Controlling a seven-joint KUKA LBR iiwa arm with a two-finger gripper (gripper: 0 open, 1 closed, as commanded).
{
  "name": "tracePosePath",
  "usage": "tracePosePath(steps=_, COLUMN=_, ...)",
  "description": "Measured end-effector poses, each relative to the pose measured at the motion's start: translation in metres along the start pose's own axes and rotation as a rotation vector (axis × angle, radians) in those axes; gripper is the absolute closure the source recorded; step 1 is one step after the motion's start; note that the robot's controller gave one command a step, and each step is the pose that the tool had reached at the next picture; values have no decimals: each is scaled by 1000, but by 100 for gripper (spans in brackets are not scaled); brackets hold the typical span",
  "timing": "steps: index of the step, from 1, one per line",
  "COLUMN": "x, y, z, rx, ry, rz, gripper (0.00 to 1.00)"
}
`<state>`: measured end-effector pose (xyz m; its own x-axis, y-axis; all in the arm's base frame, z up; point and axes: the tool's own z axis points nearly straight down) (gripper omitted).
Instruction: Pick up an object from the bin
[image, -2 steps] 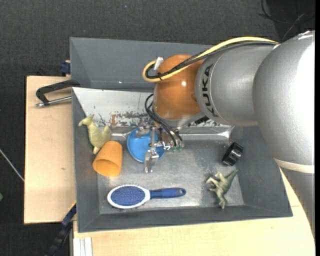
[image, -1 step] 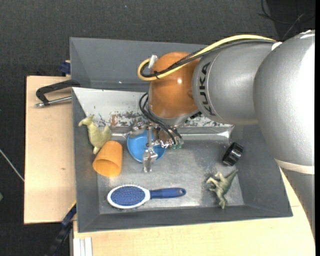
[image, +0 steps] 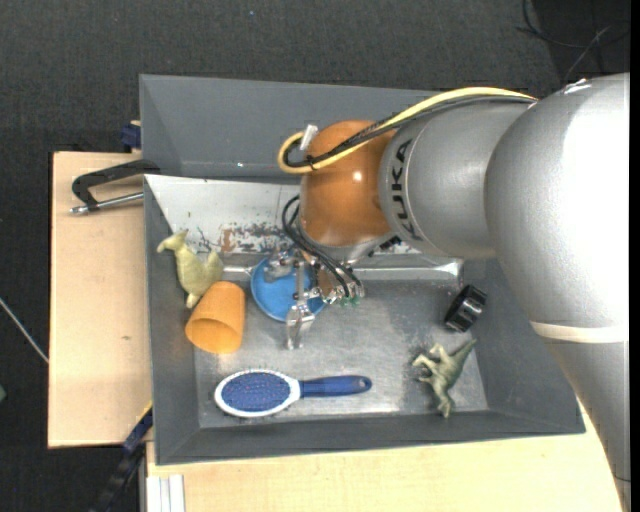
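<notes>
My gripper hangs in the middle of the bin, under the arm's orange cover, with its tip close to the bin floor. It is at the right edge of a round blue disc-like thing, which it partly hides. An orange plastic cup lies on its side just left of the disc. A blue hairbrush with a white rim lies along the front wall, below the gripper.
A yellow-green toy animal sits at the left wall behind the cup. At the right front corner lies a green toy dinosaur, with a small black cylinder behind it. The arm covers the bin's back right part.
</notes>
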<state>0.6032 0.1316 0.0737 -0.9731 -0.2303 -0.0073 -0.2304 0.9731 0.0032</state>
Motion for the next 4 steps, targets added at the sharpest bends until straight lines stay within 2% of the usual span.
tracePosePath(steps=1, x=-1, y=1, z=-2, rx=2, ry=5, rz=0, gripper=0)
tracePosePath(steps=2, x=4, y=1, z=-1, rx=2, ry=37, rz=0, gripper=100)
tracePosePath(steps=3, x=6, y=3, z=-10, rx=0, ry=24, rz=0, gripper=100)
tracePosePath(steps=4, x=6, y=5, z=-44, rx=0, ry=11, rz=-1, gripper=100)
